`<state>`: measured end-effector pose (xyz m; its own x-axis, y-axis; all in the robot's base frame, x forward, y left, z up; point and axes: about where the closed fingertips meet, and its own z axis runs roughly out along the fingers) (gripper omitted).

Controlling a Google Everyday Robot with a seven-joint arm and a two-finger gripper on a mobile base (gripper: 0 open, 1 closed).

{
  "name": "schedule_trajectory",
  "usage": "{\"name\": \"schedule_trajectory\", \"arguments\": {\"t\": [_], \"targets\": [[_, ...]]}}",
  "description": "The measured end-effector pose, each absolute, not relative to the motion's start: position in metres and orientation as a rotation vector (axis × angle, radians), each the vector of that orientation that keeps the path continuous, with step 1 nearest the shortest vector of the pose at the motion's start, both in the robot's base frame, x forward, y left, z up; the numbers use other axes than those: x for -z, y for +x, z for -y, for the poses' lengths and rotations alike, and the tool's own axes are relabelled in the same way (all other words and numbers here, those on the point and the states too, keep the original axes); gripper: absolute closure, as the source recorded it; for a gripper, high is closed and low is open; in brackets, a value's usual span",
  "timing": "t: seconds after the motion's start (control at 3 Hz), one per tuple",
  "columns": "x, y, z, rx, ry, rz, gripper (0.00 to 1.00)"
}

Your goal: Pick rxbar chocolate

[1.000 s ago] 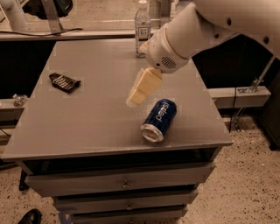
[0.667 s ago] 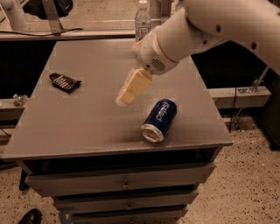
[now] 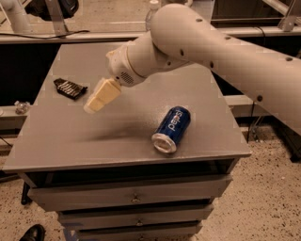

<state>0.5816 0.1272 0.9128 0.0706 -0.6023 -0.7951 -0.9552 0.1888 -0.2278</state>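
Note:
The rxbar chocolate (image 3: 69,88) is a small flat dark wrapper with pale lettering, lying at the left side of the grey table (image 3: 113,141). My gripper (image 3: 94,106) is cream-coloured and points down and left from the white arm (image 3: 197,42). It hangs above the table, a short way to the right of the bar and apart from it. It holds nothing that I can see.
A blue Pepsi can (image 3: 172,129) lies on its side near the table's front right. A clear water bottle (image 3: 151,10) stands at the back edge, mostly hidden behind the arm. Drawers sit below the table top.
The arm has swung left across the table, carrying the gripper away from the can and closer to the bar. The bar and the can have not moved.

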Motion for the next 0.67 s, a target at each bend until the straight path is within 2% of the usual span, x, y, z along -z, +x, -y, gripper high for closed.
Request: {"name": "schedule_trajectory", "arguments": {"t": [0.67], "targets": [[-0.882,0.615,-0.201,-0.648,-1.419,-1.609,0.0]]}}
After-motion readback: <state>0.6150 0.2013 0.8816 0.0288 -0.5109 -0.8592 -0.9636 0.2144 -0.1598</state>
